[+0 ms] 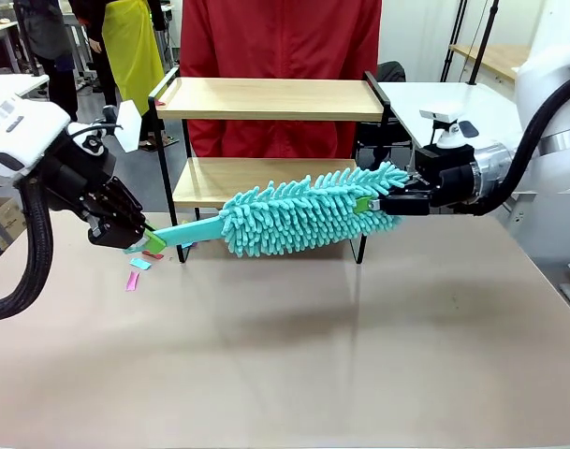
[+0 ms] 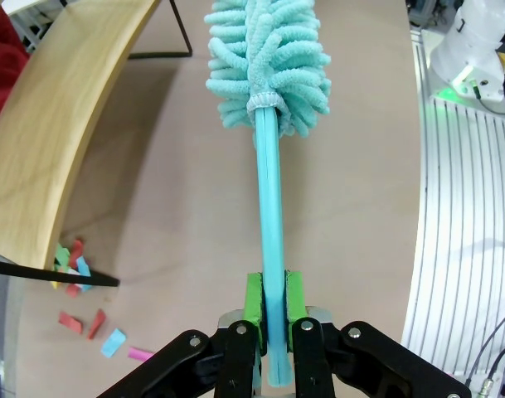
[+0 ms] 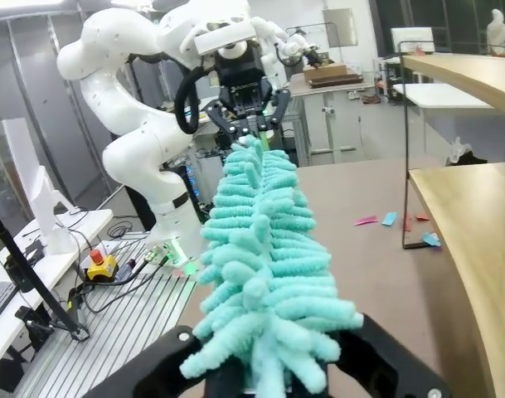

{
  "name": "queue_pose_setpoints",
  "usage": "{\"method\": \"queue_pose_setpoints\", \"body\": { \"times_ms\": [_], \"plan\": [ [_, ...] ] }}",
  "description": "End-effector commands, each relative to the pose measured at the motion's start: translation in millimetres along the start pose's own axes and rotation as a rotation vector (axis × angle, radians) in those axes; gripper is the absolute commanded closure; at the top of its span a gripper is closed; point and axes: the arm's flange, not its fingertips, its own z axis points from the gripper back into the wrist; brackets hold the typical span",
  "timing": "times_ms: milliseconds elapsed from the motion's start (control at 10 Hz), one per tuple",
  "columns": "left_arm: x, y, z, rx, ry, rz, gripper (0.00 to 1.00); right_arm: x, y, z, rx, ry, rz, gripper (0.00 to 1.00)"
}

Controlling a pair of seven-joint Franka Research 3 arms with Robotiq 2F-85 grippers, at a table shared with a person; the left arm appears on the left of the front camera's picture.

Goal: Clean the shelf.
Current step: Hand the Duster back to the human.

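At the left of the front view, the left gripper [image 1: 135,229] is clenched on the flat turquoise plastic handle [image 1: 186,233] of a turquoise microfibre duster with chenille fingers [image 1: 303,213]; the left wrist view confirms the green pads [image 2: 253,300] pressed against both sides of the handle [image 2: 270,224]. Below that gripper, small pink, red and blue paper scraps [image 1: 139,267] lie on the beige desk [image 1: 294,355] (more appear beside the shelf leg in the left wrist view [image 2: 80,298]). At upper centre stands the two-tier rack of light wooden boards in a thin black metal frame [image 1: 270,98], on the far part of the desk; the duster hangs across the front of its lower board. At the right, the right gripper [image 1: 376,204] is closed on the duster's fluffy tip.
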Motion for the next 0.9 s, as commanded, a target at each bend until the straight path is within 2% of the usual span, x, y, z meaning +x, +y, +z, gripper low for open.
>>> {"method": "queue_pose_setpoints", "body": {
  "times_ms": [0,100,200,300,500,600,700,800],
  "plan": [
    [5,-2,3,0.004,-0.017,0.007,0.87,1,-1,1,-0.029,-0.009,-0.005,1.00],
    [0,0,0,0.000,0.000,0.000,0.29,1,-1,1,-0.029,-0.009,-0.005,1.00],
    [1,-1,6,0.000,-0.032,0.004,0.30,1,-1,1,-0.029,-0.009,-0.005,1.00],
    [0,-1,10,-0.007,-0.049,0.009,0.00,1,-1,1,-0.029,-0.009,-0.005,1.00],
    [-2,1,19,-0.035,-0.113,0.014,0.00,1,-1,1,-0.029,-0.009,-0.005,1.00],
    [-7,3,29,-0.039,-0.185,0.029,0.05,1,-1,1,-0.029,-0.009,-0.005,1.00],
    [-15,7,42,-0.030,-0.261,0.056,0.00,1,-1,1,-0.029,-0.009,-0.005,1.00],
    [-26,11,55,-0.015,-0.336,0.076,0.00,1,-1,1,-0.029,-0.009,-0.005,1.00]
  ]
}}
